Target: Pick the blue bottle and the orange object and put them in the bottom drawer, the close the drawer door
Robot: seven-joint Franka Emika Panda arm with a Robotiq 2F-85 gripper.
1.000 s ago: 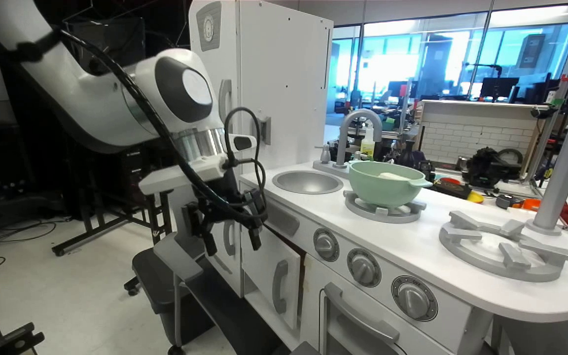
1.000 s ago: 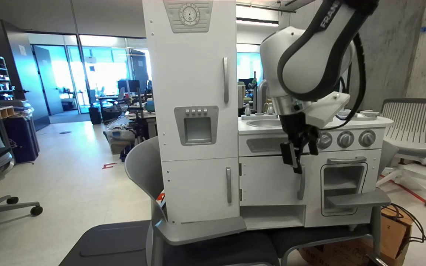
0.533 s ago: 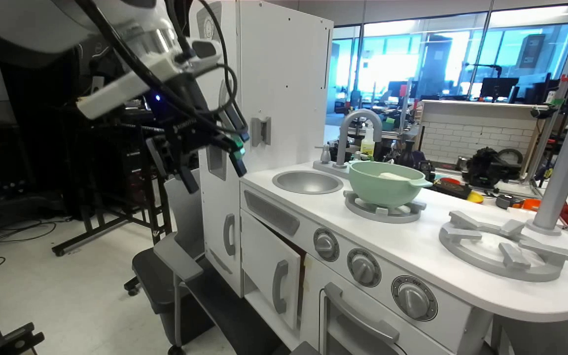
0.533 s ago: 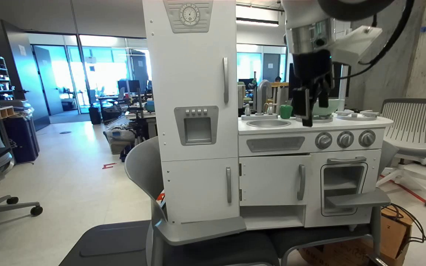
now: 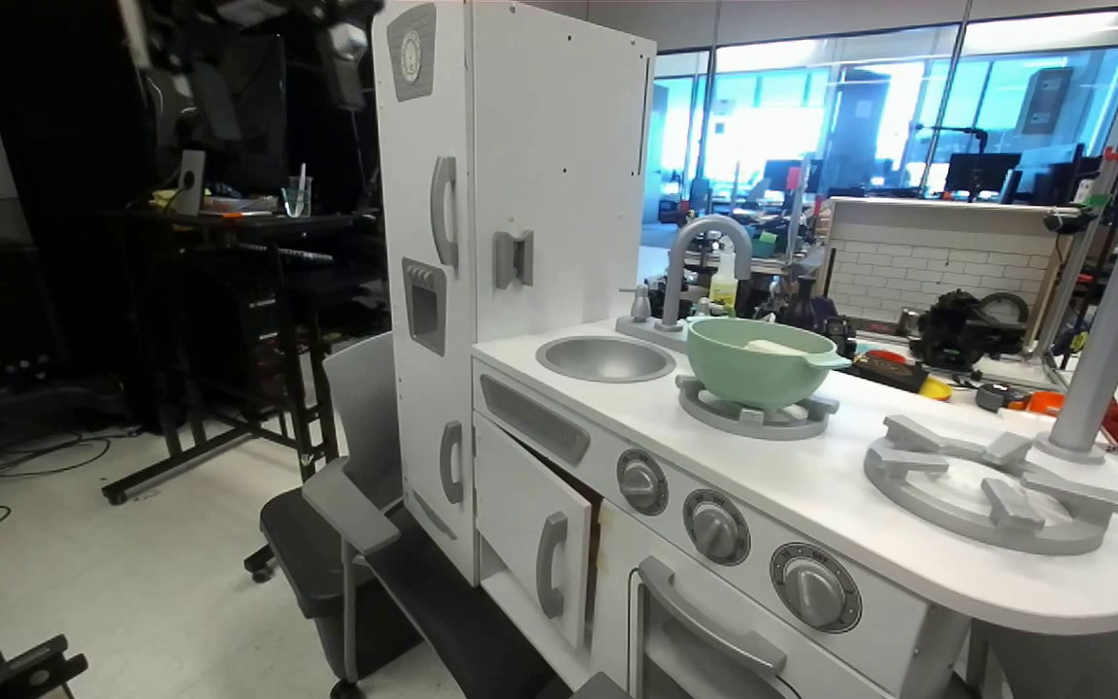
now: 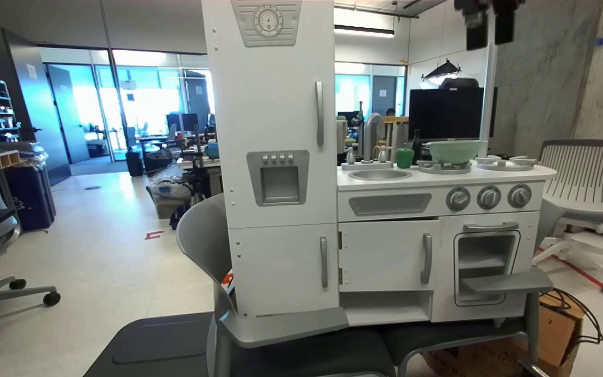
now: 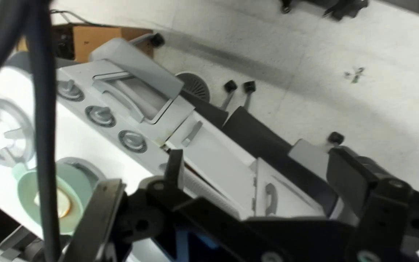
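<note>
Matte black hand [image 6: 490, 36] spread wide, flat drawer door [image 5: 522, 519] ajar, rounded green bowl [image 5: 751, 371]

Glares through tall blue-tinted glass windows [image 5: 782, 126] in both exterior views. In the wrist view, bleaches the flat white toy-kitchen desk [image 7: 86, 140], dims in a soft band across the pale floor [image 7: 304, 47], blurs at the thick black cable [image 7: 46, 145].
</note>
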